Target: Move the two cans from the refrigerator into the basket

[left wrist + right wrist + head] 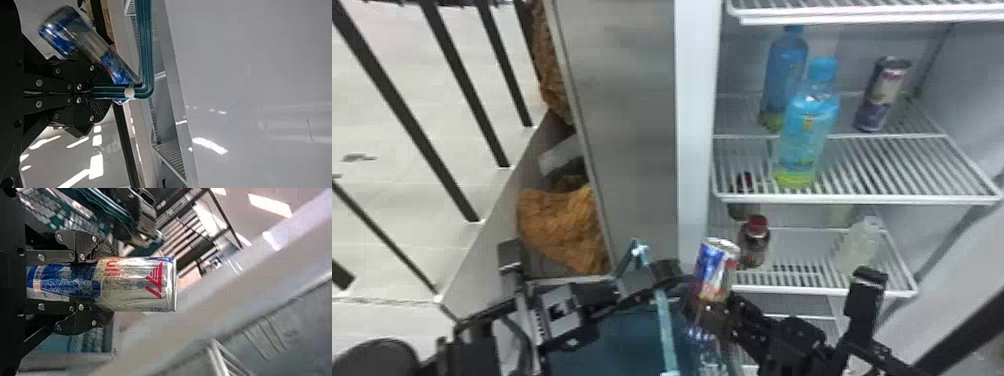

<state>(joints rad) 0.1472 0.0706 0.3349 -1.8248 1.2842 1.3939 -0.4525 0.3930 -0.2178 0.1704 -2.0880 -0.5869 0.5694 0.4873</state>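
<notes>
At the far left of the head view, black railing bars stand beside a brown bag. Left gripper: fingers together, clamped on the teal handle of the basket, which is at bottom centre. Right gripper: fingers clamped on both sides of a silver-and-blue can, held near the basket handle, top end clear of the fingers. To the right is the open refrigerator. On its middle shelf, a blue bottle stands toward the rear left corner and a second blue bottle near the front edge. The other can stands toward that shelf's rear right corner. On the shelf below, a red-capped dark bottle is toward the left end, a pale bottle toward the right.
</notes>
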